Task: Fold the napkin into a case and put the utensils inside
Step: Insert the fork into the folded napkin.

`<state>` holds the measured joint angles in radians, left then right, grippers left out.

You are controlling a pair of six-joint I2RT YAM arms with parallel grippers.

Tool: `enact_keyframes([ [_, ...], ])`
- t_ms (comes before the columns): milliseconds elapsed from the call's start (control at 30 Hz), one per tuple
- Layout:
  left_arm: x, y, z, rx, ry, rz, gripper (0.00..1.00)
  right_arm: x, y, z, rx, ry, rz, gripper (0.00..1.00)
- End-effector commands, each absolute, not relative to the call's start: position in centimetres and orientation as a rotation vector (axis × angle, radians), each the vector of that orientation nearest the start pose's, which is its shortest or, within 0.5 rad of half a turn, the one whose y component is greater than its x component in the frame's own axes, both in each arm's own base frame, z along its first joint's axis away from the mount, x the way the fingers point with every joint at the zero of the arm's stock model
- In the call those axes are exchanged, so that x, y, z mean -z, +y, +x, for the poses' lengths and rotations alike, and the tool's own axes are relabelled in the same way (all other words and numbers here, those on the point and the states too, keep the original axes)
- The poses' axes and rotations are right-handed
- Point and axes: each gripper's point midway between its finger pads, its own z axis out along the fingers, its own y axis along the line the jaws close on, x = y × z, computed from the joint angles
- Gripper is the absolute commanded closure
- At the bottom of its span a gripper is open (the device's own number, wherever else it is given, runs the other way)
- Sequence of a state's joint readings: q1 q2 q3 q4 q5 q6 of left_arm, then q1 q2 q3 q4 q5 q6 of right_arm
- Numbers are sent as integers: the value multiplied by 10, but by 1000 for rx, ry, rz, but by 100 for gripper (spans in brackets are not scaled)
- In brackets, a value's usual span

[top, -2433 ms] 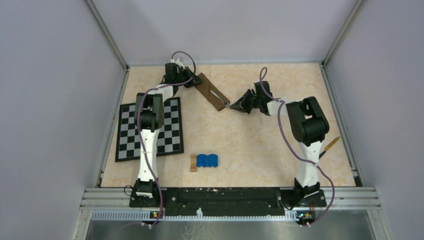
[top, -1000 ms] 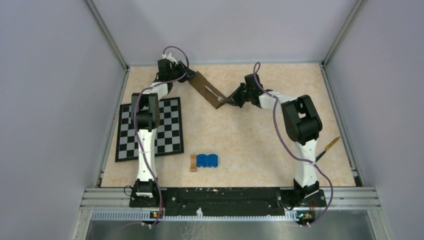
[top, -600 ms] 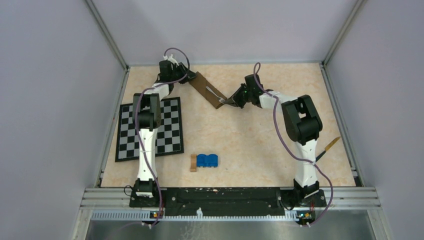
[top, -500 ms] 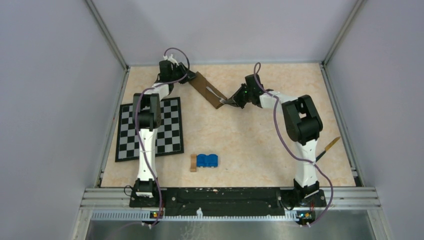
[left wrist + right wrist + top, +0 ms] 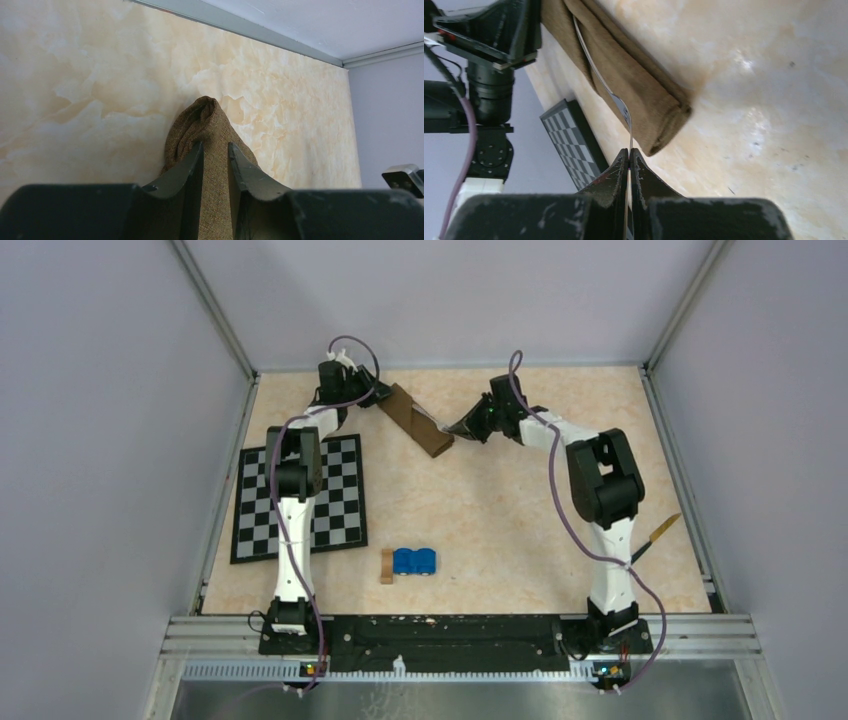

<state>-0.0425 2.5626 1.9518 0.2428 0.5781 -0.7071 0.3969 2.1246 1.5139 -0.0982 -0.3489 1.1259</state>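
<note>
The left gripper (image 5: 372,395) is at one end of the case (image 5: 415,421); the right gripper holds the metal utensil above the other end.

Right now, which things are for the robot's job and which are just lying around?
For the job: case, under the left gripper's parted fingers; metal utensil, held by the right gripper.
Just lying around: checkered mat, blue object, small wooden block; tan stick, maybe another utensil.
</note>
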Motion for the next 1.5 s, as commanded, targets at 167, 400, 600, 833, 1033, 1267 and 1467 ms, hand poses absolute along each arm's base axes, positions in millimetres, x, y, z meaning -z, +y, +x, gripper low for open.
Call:
enact_keyframes([
  [167,-50,-144,650,1005,2029,-242,70,-92,329,498,-1157,2387,664,100],
  [400,-48,-145,648,1017,2030,-243,71,-88,336,498,-1146,2392,670,100],
  [600,-45,-143,649,1007,2033,-252,71,-95,315,487,-1104,2390,677,100],
  [833,-41,-145,647,1024,2036,-262,72,-93,295,476,-1060,2398,695,100],
  [1033,-43,-145,647,1024,2033,-263,72,-91,295,482,-1049,2397,698,100],
  [1267,-45,-145,647,1021,2030,-257,72,-89,290,486,-1022,2404,707,100],
  [1467,-41,-143,648,1007,2034,-259,72,-98,283,485,-992,2397,689,100],
])
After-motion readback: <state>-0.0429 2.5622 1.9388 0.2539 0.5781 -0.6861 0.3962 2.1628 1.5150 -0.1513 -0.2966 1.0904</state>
